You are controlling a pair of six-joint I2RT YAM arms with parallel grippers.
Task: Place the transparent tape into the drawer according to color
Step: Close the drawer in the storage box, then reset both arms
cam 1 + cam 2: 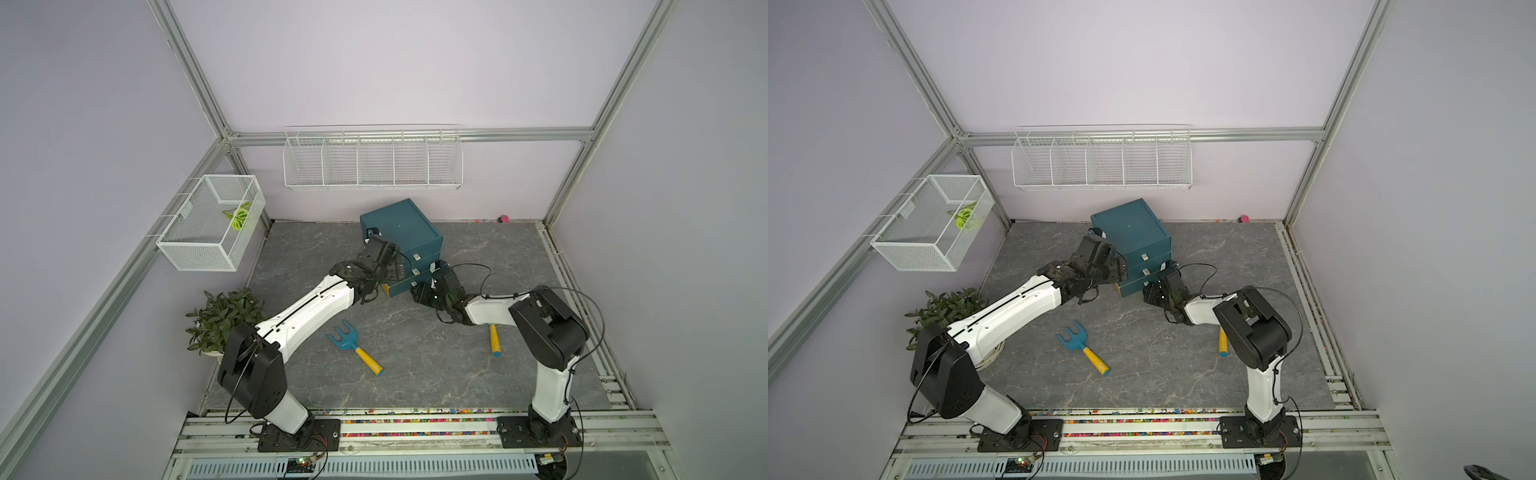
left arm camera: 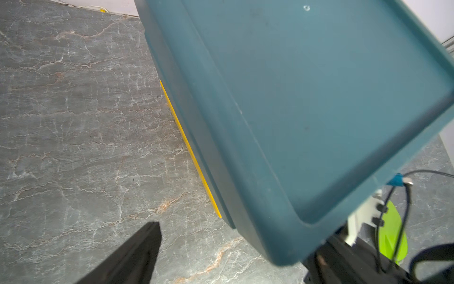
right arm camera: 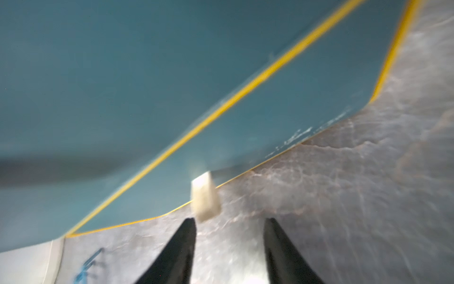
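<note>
transparent tape: none visible in any view. drawer cabinet (image 1: 399,228): middle of worktop (image 1: 415,374) back edge. bottom drawer handle (image 3: 205,196): just ahead of right jaws, off-centre, outside gap. right jaws parted, empty, nearer. left jaws spread wide beside cabinet, nothing seen held.

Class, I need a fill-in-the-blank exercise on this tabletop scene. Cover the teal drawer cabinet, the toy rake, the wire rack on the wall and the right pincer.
1. The teal drawer cabinet has ___ drawers, each with a white handle.
2. The blue toy rake has a handle coloured ___.
3. The white wire rack hanging behind the cabinet is divided into ___ compartments.
4. The right pincer is open and holds ___.

Missing words: three; yellow; five; nothing.
</note>
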